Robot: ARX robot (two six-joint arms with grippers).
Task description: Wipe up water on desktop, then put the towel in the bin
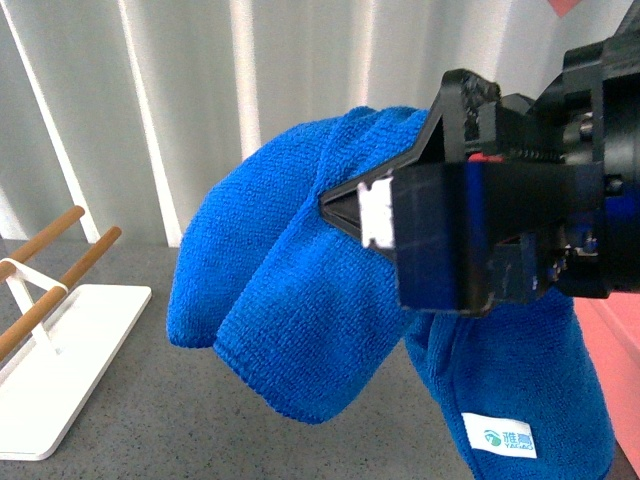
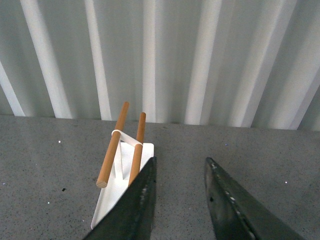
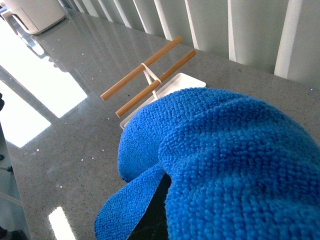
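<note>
The royal-blue towel (image 1: 290, 300) hangs in folds above the desktop (image 1: 150, 430), close to the front camera, its white label (image 1: 500, 438) low on the right. My right gripper (image 1: 345, 208) is shut on the towel, with black fingers pinching its upper part. In the right wrist view the towel (image 3: 225, 160) covers the jaws almost wholly. A salmon-pink strip of the bin (image 1: 618, 340) shows at the right edge, behind the towel. My left gripper (image 2: 180, 167) hovers open over the bare desktop (image 2: 260, 150), with nothing between its fingers (image 2: 142, 200).
A white rack base (image 1: 70, 350) with wooden bars (image 1: 45, 240) stands at the left of the desktop, right beside the left gripper's finger. A ribbed white wall (image 1: 150, 100) runs along the back. A white appliance (image 3: 35, 12) sits far off on the desktop.
</note>
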